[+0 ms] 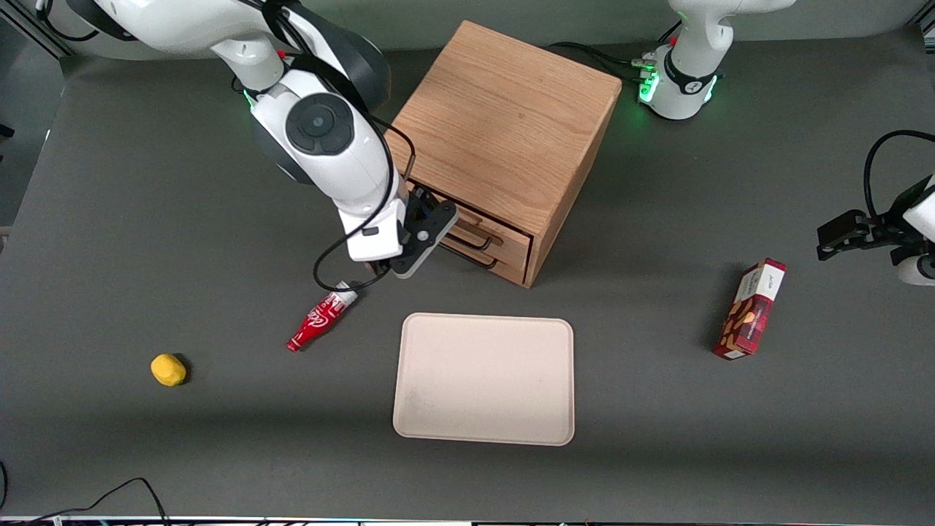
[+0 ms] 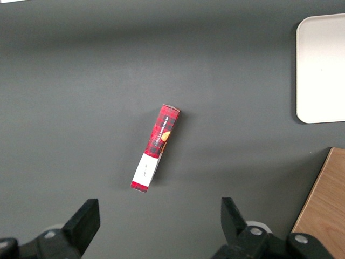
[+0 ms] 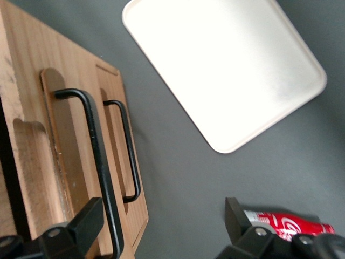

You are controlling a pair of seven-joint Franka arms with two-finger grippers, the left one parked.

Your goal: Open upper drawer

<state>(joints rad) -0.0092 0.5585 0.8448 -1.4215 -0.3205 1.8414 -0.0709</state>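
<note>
One oak cabinet (image 1: 504, 139) stands on the dark counter (image 1: 146, 219), set at an angle, with two drawers in its front face. The upper drawer (image 1: 504, 232) sits directly above the lower drawer (image 1: 504, 261); each carries one thin black wire handle, two in all. The wrist camera shows the upper handle (image 3: 94, 140) standing proud of the wood, the lower handle (image 3: 126, 145) beside it, and both drawer fronts roughly flush with the cabinet face.

The working arm's tool (image 1: 427, 226) hangs right in front of the drawers, level with the upper one. Its two black fingers (image 3: 83, 221) are spread apart, one at the near end of the upper handle and one out by the red bottle, gripping nothing. Whether a finger touches the wire cannot be told.

One pale tray (image 1: 483, 378) lies flat in front of the cabinet, nearer the front camera and clear of the drawers. One small red bottle (image 1: 320, 320) lies on its side just beside the tray's edge toward the working arm's end, close under the tool; a loop of black cable droops from the wrist to just above its cap. One yellow lump (image 1: 168, 370) sits farther toward that end. One red carton (image 1: 751, 308) lies toward the parked arm's end, well apart from the cabinet.
</note>
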